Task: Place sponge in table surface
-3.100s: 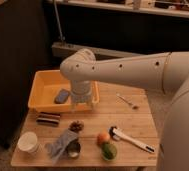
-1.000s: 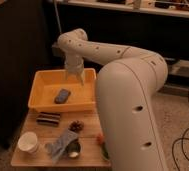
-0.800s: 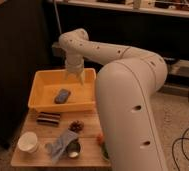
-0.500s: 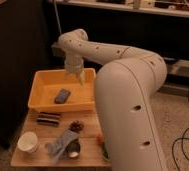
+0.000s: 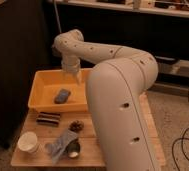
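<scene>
Fingers (image 5: 77, 77) of the gripper (image 5: 72, 76) are standing apart and pointing downward, gripping nothing. The gripper is hanging over the back part of the yellow tub (image 5: 34, 93), above its inside and near the rear wall. The sponge (image 5: 62, 95) is lying flat on the floor of that tub, forward of the gripper and slightly to the camera's left, well clear of the fingers. It is not resting on the table surface (image 5: 42, 131). The tub is sitting on the rear left part of the slatted top, as the camera sees it.

Just in front of the tub, a dark striped block (image 5: 48, 118) is lying on the planks, and a small dark round object (image 5: 77, 126) is sitting just to its right. Nearer the front edge, a white cup (image 5: 28, 142) is standing upright at the left corner. Beside it a blue-grey cloth (image 5: 59, 146) is lying crumpled in soft folds, with a dark rounded item (image 5: 74, 149) touching its right side; what that item is cannot be told. The robot's white arm (image 5: 119, 105) is reaching in from the foreground on the right, rising over the table and bending down to the gripper, and it is hiding much of the table's right half.
</scene>
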Robot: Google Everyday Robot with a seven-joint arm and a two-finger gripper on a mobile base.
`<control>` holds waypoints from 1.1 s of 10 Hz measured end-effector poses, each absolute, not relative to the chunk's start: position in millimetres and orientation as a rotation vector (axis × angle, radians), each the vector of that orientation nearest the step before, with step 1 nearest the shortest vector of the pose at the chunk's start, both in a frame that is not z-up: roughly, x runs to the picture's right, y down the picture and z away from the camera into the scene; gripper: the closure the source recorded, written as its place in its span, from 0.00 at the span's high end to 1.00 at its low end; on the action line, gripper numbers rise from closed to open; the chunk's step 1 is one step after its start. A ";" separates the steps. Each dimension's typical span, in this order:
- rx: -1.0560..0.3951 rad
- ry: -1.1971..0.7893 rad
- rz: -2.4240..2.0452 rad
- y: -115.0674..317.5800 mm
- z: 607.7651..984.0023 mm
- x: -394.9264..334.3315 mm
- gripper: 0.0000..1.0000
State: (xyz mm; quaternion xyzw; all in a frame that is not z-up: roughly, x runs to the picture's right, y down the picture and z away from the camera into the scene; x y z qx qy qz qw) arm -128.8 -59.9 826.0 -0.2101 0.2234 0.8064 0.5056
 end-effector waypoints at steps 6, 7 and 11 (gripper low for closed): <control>-0.602 0.568 1.891 -38.7 855.6 -156.5 0.65; -0.633 0.559 1.872 -34.3 864.0 -169.2 0.65; -0.635 0.551 1.844 -17.5 887.7 -180.0 0.51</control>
